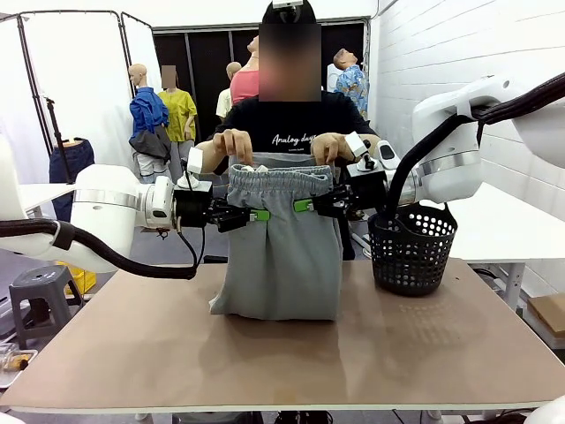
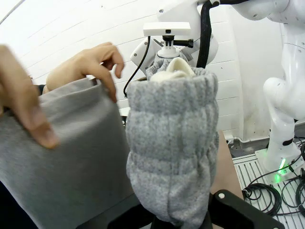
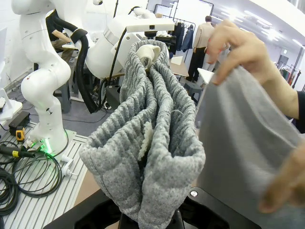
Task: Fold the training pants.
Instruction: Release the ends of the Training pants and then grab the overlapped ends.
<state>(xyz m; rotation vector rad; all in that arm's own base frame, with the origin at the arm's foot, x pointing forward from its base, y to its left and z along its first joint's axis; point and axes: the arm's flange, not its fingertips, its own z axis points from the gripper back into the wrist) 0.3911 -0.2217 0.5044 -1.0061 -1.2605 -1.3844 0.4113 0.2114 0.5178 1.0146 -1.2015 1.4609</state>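
The light grey training pants (image 1: 278, 256) hang upright over the table, their lower end resting on it. My left gripper (image 1: 250, 215) is shut on the left side of the gathered waistband. My right gripper (image 1: 306, 205) is shut on its right side. A person's hands (image 1: 234, 144) hold another edge of the cloth just above and behind the waistband. In the left wrist view the bunched waistband (image 2: 174, 152) covers my fingers, with the person's hand (image 2: 90, 62) on a flat grey layer beside it. The right wrist view has the same bunched waistband (image 3: 147, 157) with the white drawstring in it.
A black perforated basket (image 1: 412, 252) stands on the table's right side, close to my right arm. The brown table (image 1: 282, 362) has free room in front of the pants. The person stands at the far edge.
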